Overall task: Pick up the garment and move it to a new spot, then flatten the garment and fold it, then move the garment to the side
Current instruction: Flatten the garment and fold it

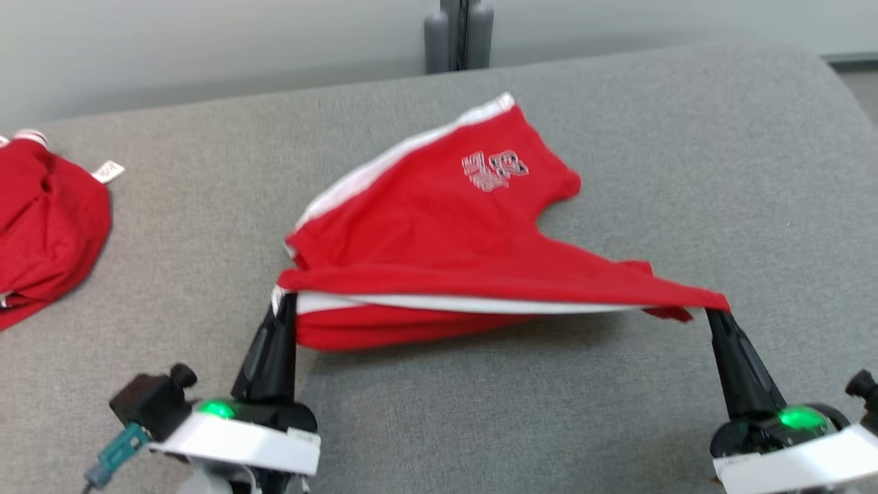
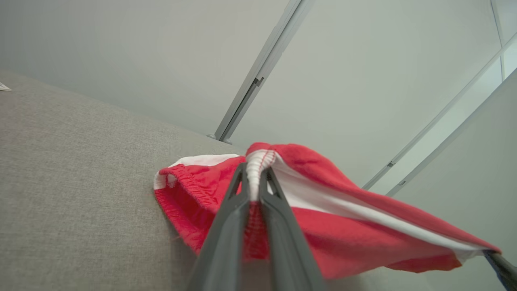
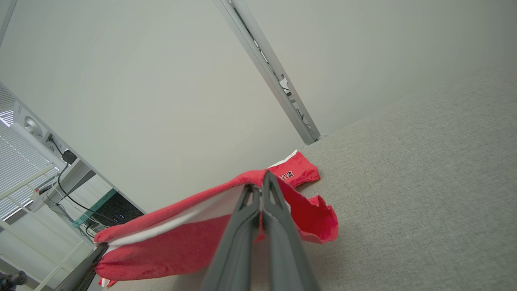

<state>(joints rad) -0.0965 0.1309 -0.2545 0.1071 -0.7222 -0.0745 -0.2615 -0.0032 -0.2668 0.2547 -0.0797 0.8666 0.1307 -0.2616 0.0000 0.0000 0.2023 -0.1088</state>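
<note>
Nearest me, at the near edge of the grey upholstered surface point(image 1: 686, 171), both claws are at work. The left gripper point(image 1: 283, 305) is clamped on the elastic waistband of the red garment point(image 1: 439, 233); in its wrist view the left gripper point(image 2: 254, 171) has a gathered ridge of white-and-red cloth squeezed between its fingers. The right gripper point(image 1: 713, 315) is pinched tight on a thin red corner at the other end of the same edge, and the right wrist view shows the right gripper point(image 3: 260, 184) closed on only a slim fold.

Between them the garment's near edge hangs raised and fairly taut, a white stripe running along it, with a lower layer sagging under the left half. Beyond that the cloth slopes down to rest around the middle of the surface, and the far leg with its pale logo lies flat toward the far edge.

I judge this to be the spreading or folding pass; I can't tell which. To do it well I would hold both claws level, move them together, and maintain tension so the stripe stays straight. The right pinch looks slight, so I would avoid pulling outward hard. I would also let the sagging layer settle flat before lowering.

Further off, another red garment point(image 1: 48, 226) lies at the left edge, well apart, and a grey post point(image 1: 458, 34) stands behind the far edge.
</note>
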